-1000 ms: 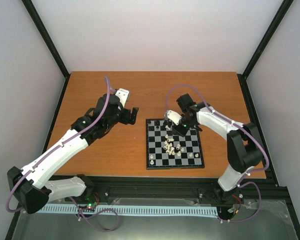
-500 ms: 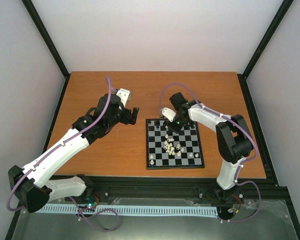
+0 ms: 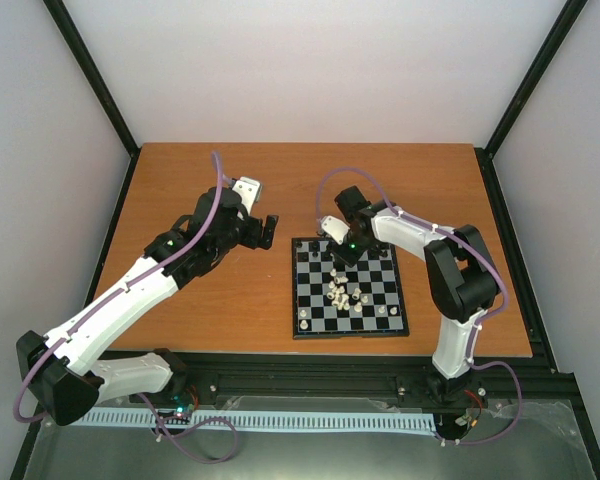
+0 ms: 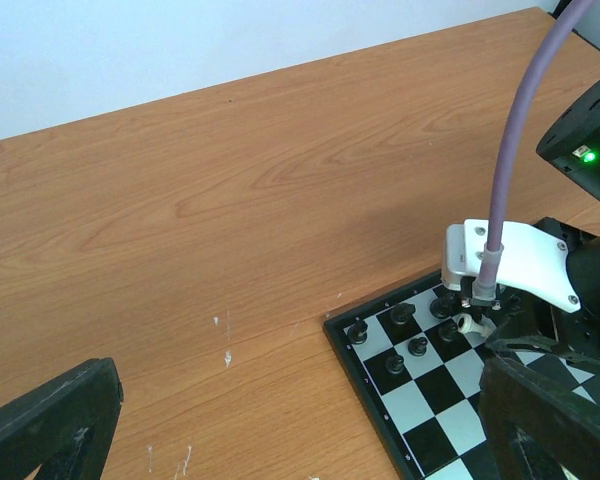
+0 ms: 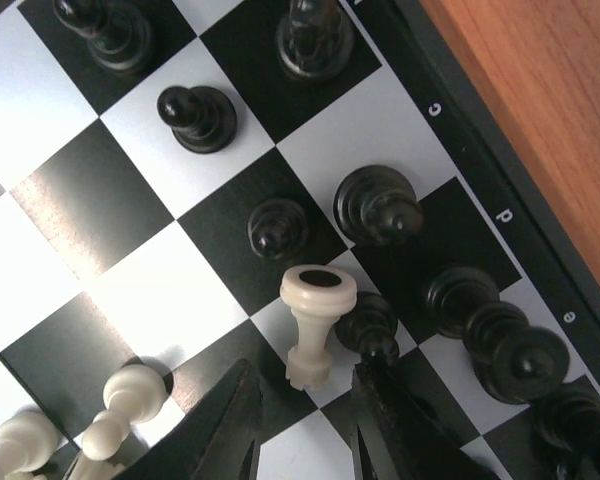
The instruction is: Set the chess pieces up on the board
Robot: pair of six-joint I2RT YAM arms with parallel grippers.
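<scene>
The board [image 3: 298, 290] lies right of the table's middle. Black chess pieces [image 3: 314, 256] stand in its far rows, and a cluster of cream ones [image 3: 340, 293] sits at its centre. My right gripper [image 3: 338, 252] hovers low over the far left part of the board. In the right wrist view it [image 5: 305, 375] is open, with a tipped-over cream piece [image 5: 314, 320] lying between its fingertips [image 5: 238, 425], untouched, beside a black pawn [image 5: 368, 328]. My left gripper [image 3: 265, 230] is wide open and empty over bare table left of the board [image 4: 380, 390].
Two cream pieces [image 3: 305, 322] stand near the board's front row. Black uprights and white walls ring the table. The right arm's white wrist [image 4: 505, 262] and purple cable [image 4: 515, 150] show in the left wrist view over the board's corner.
My right gripper has moved left and back over the board's far rows. The left arm has not moved.
</scene>
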